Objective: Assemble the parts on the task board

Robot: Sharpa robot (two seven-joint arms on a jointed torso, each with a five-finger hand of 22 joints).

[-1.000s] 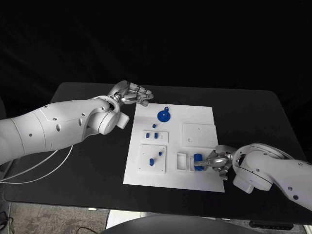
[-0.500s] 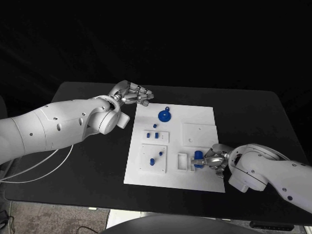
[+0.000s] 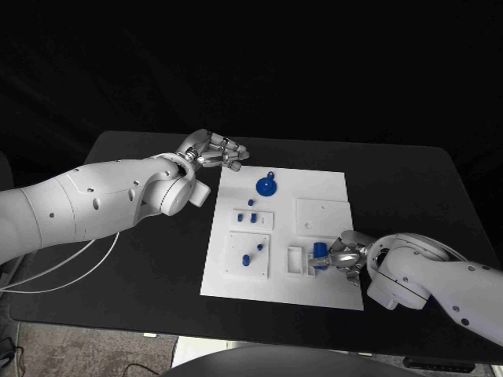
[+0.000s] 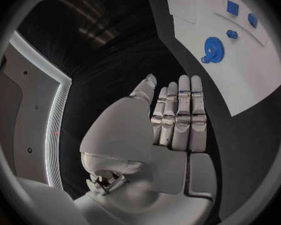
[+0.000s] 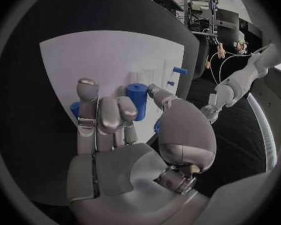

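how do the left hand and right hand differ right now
The left hand is beyond the task board's far left corner, over the black table, holding nothing; the right hand is at the board's near right, pinching a blue cylinder part. Left fingers lie straight together; right ones curl. Both are silver.

I am holding my left hand (image 3: 214, 151) still with its fingers (image 4: 182, 112) lying straight and pressed together, holding nothing. My right hand (image 3: 344, 255) is curling its fingers (image 5: 103, 116), thumb opposing.
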